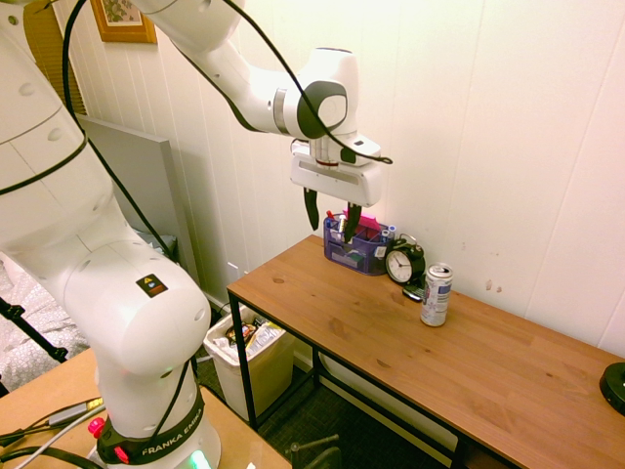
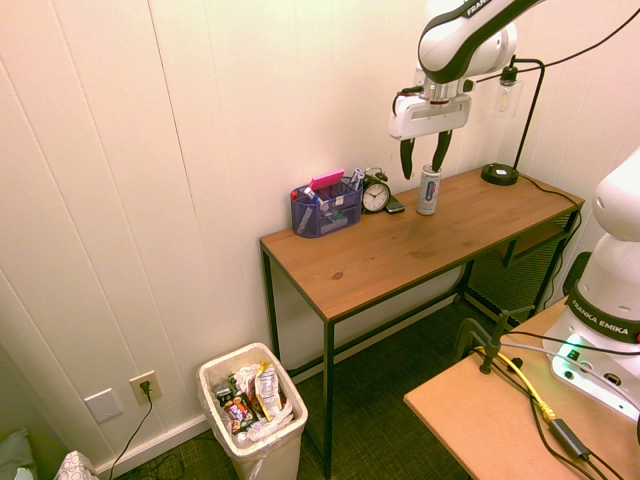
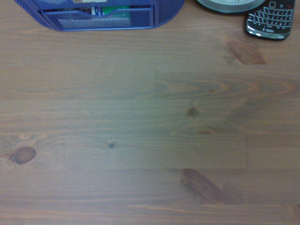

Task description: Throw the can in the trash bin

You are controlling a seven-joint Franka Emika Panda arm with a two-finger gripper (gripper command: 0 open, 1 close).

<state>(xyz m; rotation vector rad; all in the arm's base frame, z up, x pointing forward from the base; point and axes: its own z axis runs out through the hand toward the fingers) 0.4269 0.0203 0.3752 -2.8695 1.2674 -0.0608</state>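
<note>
The slim silver can [image 1: 436,294] [image 2: 429,190] stands upright on the wooden desk [image 1: 391,342] [image 2: 400,245], just beside the black alarm clock [image 1: 403,262] [image 2: 376,195]. My gripper [image 1: 332,217] [image 2: 421,155] hangs open and empty well above the desk, up and to one side of the can, with nothing between its dark fingers [image 1: 312,207]. The cream-white trash bin [image 1: 249,354] [image 2: 252,412] sits on the floor past the desk's end, lined and holding several wrappers. The can is out of the wrist view, which shows bare desk planks [image 3: 150,122].
A blue mesh organiser [image 1: 359,244] [image 2: 326,207] [image 3: 101,14] with pens stands against the wall near the clock. A black phone [image 3: 269,21] lies by the clock [image 3: 229,3]. A black lamp base [image 1: 614,386] [image 2: 497,173] sits at the desk's far end. White panelled wall runs behind.
</note>
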